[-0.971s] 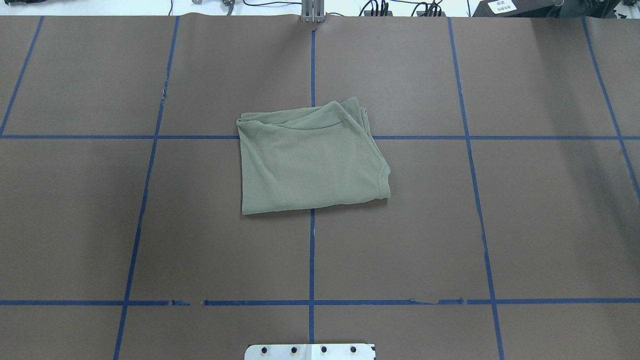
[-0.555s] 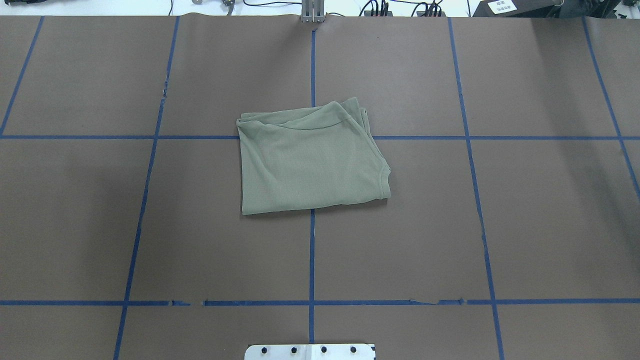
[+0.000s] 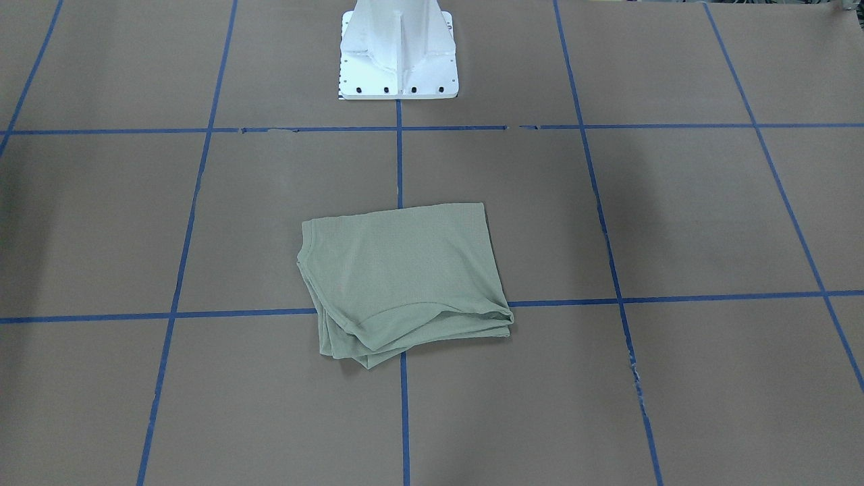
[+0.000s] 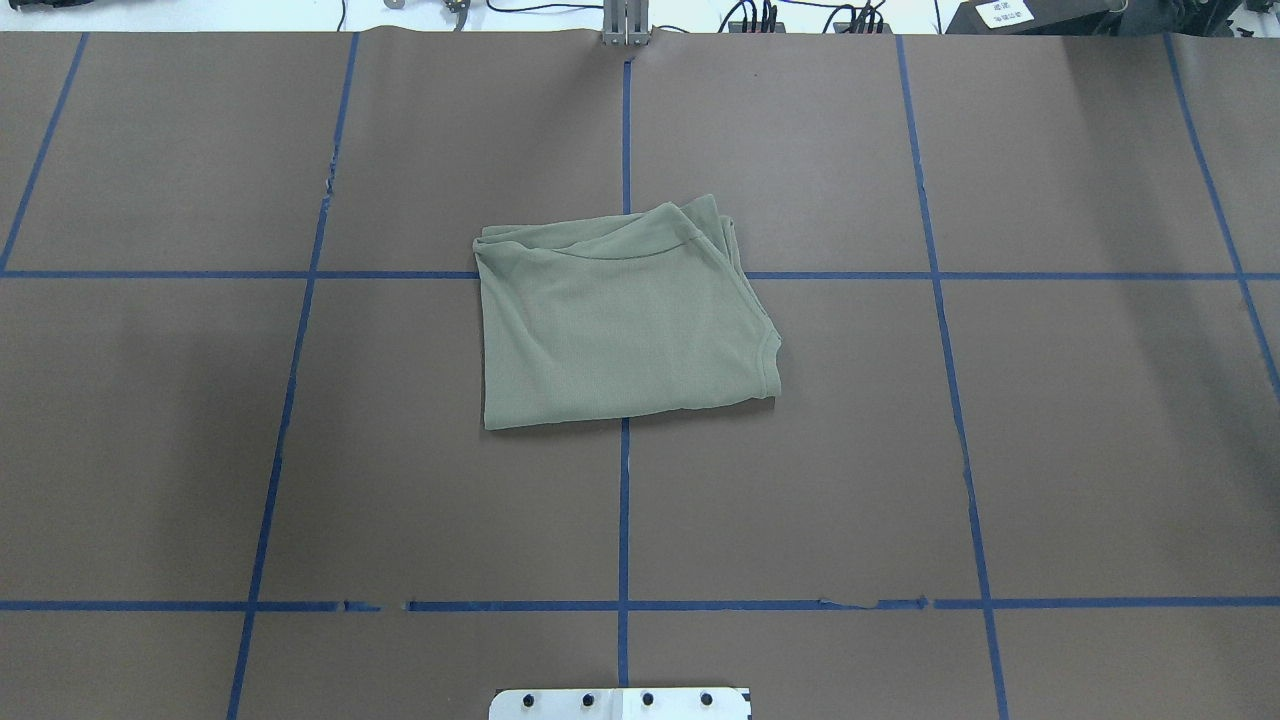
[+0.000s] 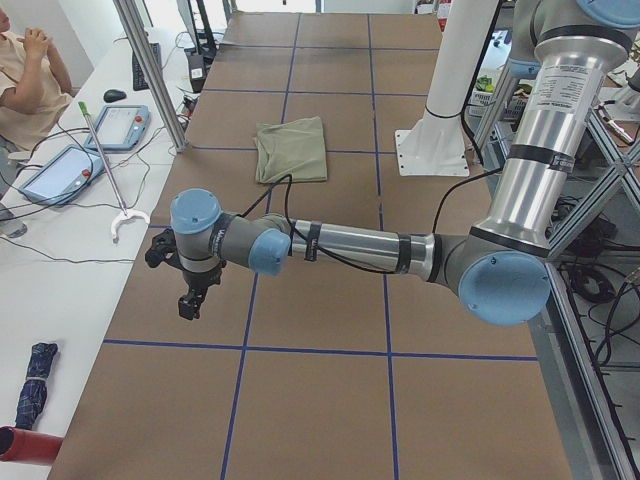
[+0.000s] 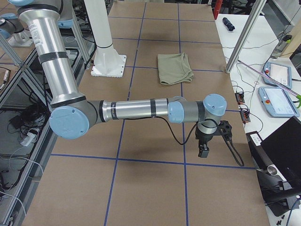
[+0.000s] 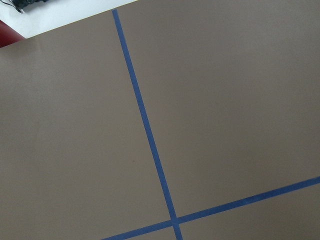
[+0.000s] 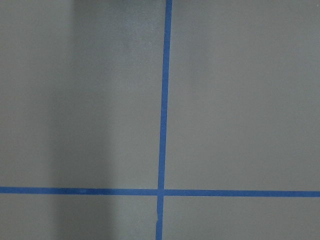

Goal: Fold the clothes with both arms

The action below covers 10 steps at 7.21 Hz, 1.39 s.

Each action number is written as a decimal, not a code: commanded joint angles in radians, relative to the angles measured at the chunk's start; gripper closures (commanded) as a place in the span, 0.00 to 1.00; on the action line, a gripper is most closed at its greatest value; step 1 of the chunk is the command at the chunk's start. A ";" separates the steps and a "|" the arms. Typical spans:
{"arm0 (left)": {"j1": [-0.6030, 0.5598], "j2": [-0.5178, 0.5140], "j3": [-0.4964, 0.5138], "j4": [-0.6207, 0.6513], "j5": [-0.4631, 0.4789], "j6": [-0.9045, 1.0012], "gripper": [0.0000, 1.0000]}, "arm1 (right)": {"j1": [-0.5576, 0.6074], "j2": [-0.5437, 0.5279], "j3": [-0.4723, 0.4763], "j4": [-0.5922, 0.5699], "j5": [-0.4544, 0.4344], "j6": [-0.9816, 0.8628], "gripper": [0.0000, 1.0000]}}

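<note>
The sage-green shirt (image 4: 620, 325) lies folded into a compact rectangle at the table's middle, across a blue tape crossing. It also shows in the front-facing view (image 3: 405, 280), the left view (image 5: 291, 150) and the right view (image 6: 175, 68). My left gripper (image 5: 188, 305) hangs over the table's left end, far from the shirt. My right gripper (image 6: 203, 150) hangs over the right end, also far from it. Both show only in the side views, so I cannot tell whether they are open or shut. Both wrist views show brown table and blue tape, the left one also some white bench and a red object.
The white pedestal base (image 3: 398, 50) stands at the robot's side of the table. Blue tape lines (image 4: 623, 520) grid the brown surface. Teach pendants (image 5: 62, 170) and cables lie on the white bench beside the table, where a seated person (image 5: 25, 80) is.
</note>
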 commanded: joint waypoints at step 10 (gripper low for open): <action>0.010 0.252 -0.286 -0.015 -0.018 0.001 0.00 | -0.073 -0.128 0.135 -0.002 0.076 -0.004 0.00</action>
